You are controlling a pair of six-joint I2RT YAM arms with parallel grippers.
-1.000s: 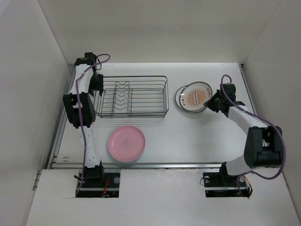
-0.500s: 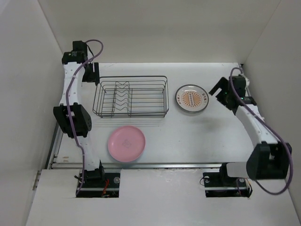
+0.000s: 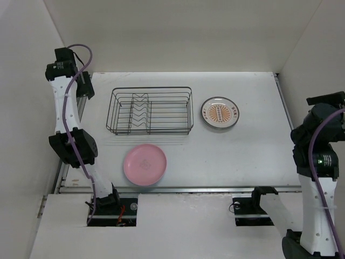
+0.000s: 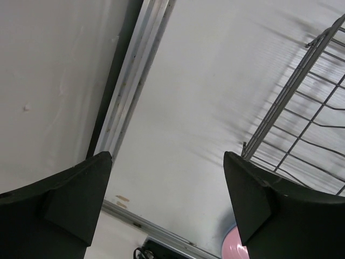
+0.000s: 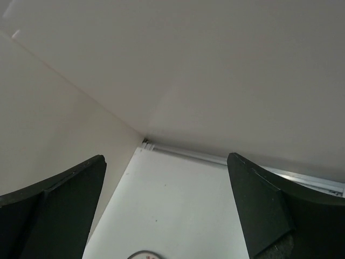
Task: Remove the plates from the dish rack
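The dish rack (image 3: 151, 110), a dark wire basket, stands at the back left of the table with no plate in it. A pink plate (image 3: 144, 164) lies flat in front of it. An orange-centred plate with a dark rim (image 3: 220, 113) lies flat to the rack's right. My left gripper (image 3: 84, 86) hangs open at the far back left, clear of the rack's left end (image 4: 302, 102). In the left wrist view it (image 4: 167, 199) holds nothing, and the pink plate's edge (image 4: 233, 245) shows below. My right gripper (image 5: 167, 205) is open and empty, raised at the right wall.
White walls close in the table on the left, back and right. A metal rail (image 4: 129, 86) runs along the table's left edge. The right arm's elbow (image 3: 318, 156) stands high over the near right corner.
The right gripper opened, let go of the orange-centred plate, and pulled back to the right and up. The left gripper opened and drew away from the rack's left end toward the back left corner.
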